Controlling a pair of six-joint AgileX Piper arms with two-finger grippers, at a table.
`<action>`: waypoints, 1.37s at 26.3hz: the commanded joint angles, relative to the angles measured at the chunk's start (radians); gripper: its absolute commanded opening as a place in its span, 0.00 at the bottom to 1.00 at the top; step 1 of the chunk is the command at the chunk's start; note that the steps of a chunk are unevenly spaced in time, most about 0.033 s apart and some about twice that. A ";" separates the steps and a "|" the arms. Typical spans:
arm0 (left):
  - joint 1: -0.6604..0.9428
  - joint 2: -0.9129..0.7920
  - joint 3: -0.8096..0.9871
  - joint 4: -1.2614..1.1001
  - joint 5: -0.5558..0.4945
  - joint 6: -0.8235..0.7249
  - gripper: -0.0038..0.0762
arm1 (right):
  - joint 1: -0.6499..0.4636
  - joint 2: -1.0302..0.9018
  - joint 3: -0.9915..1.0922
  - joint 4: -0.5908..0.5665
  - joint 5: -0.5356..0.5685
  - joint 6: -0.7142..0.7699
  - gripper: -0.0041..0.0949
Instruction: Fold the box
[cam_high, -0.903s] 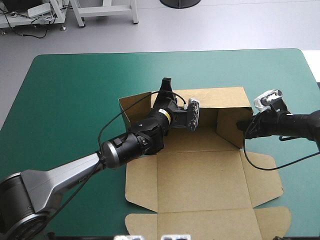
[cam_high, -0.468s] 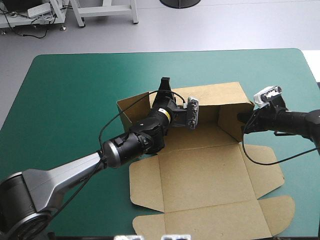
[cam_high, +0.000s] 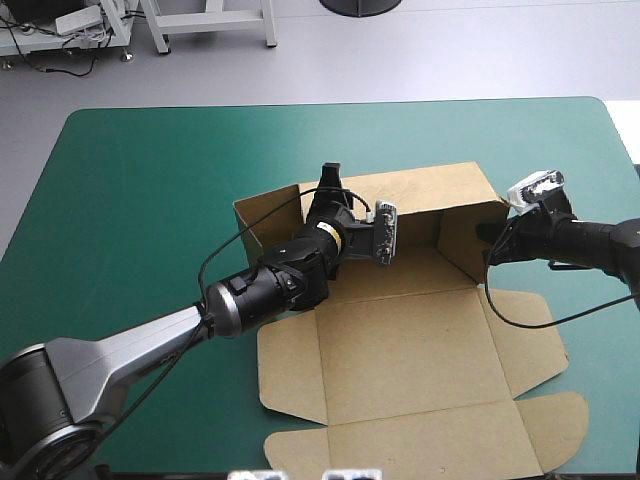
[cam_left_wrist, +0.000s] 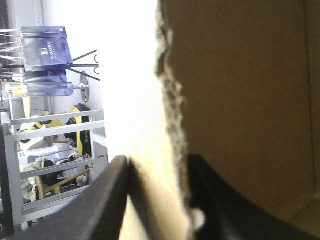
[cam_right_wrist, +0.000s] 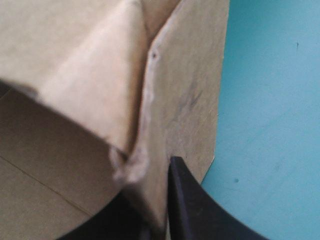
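Note:
The brown box (cam_high: 410, 350) lies mid-table, its base and lid panel flat with side flaps spread out. Its far wall stands up, and my left gripper (cam_high: 329, 185) is opening on that wall's top edge near the left corner. In the left wrist view the board's rough edge (cam_left_wrist: 172, 115) runs down between my black fingers (cam_left_wrist: 107, 200), with the left gripper (cam_left_wrist: 160, 197) letting go of it. My right gripper (cam_high: 486, 243) is shut on the raised right side wall. In the right wrist view the right gripper (cam_right_wrist: 152, 212) pinches that wall (cam_right_wrist: 185, 100) at the corner with the far wall.
The teal-green cover (cam_high: 150, 200) shows to the left of and beyond the box, and beside the right wall (cam_right_wrist: 270, 100). The lid's front flaps (cam_high: 545, 415) lie close to the table's near edge. A left side flap (cam_high: 265, 215) stands up beside my left arm.
The box has slid and turned slightly, its near flaps swinging to the right and away from the near edge. The far wall stands about as before. The left gripper has begun to open, and the right has closed on the right wall.

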 joint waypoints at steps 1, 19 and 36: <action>-0.001 -0.025 -0.011 -0.033 -0.045 -0.059 0.56 | -0.003 -0.023 -0.023 0.079 0.028 0.013 0.04; -0.265 -0.198 -0.011 -0.003 0.074 -0.396 0.37 | -0.003 -0.023 -0.023 0.042 0.028 0.076 0.04; -0.263 -0.609 -0.052 -0.241 0.381 -0.614 0.04 | -0.003 -0.023 -0.023 0.026 0.028 0.117 0.04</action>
